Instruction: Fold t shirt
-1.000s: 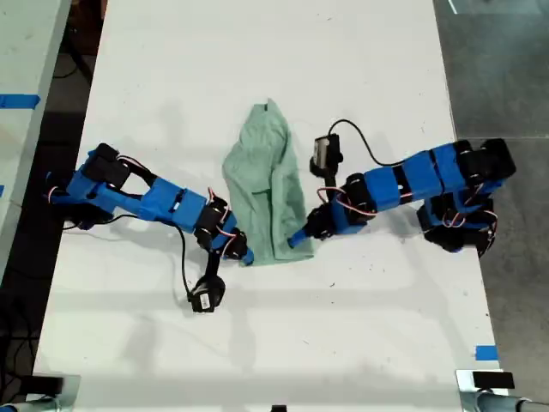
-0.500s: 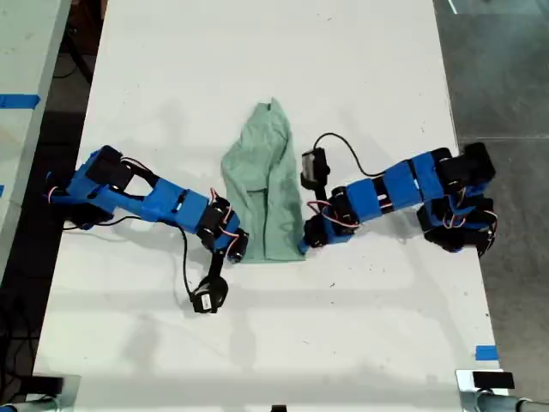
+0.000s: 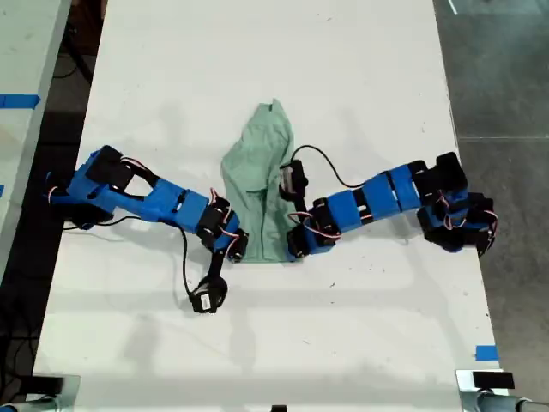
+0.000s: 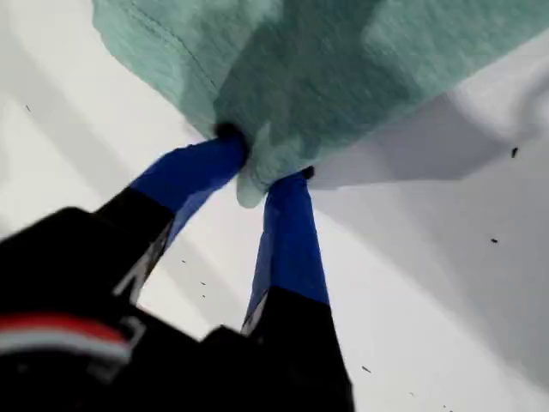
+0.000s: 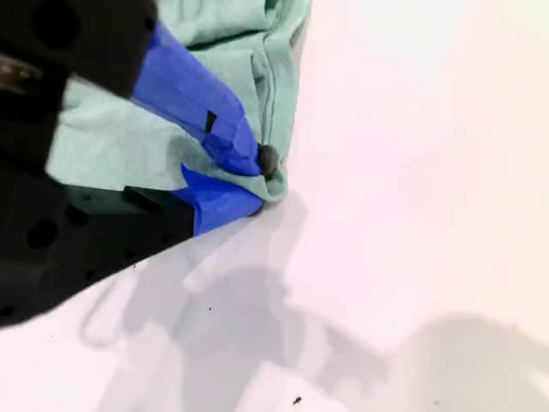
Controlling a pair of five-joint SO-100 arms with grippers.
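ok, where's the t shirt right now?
The t shirt lies on the white table, about mid-frame in the exterior view, between the two blue arms. One of my grippers pinches its lower hem, and the other is still closing on it.

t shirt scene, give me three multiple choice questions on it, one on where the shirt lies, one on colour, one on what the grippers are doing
1. Where does the t shirt lie in the exterior view?
A. between the two blue arms on the table
B. hanging over the table's edge
C. on the dark floor

2. What colour is the shirt?
A. bright red
B. pale mint green
C. black

3. What is the state of my first gripper and my second gripper?
A. both wide open, clear of the cloth
B. only one is near the cloth
C. one shut on a bit of the shirt's edge, the other still closing on it

Answers: 1 A, the cloth sits mid-table with an arm at each side. 2 B, every view shows light green fabric. 3 C, one wrist view shows blue fingers pinching the cloth, the other shows them still closing on it.
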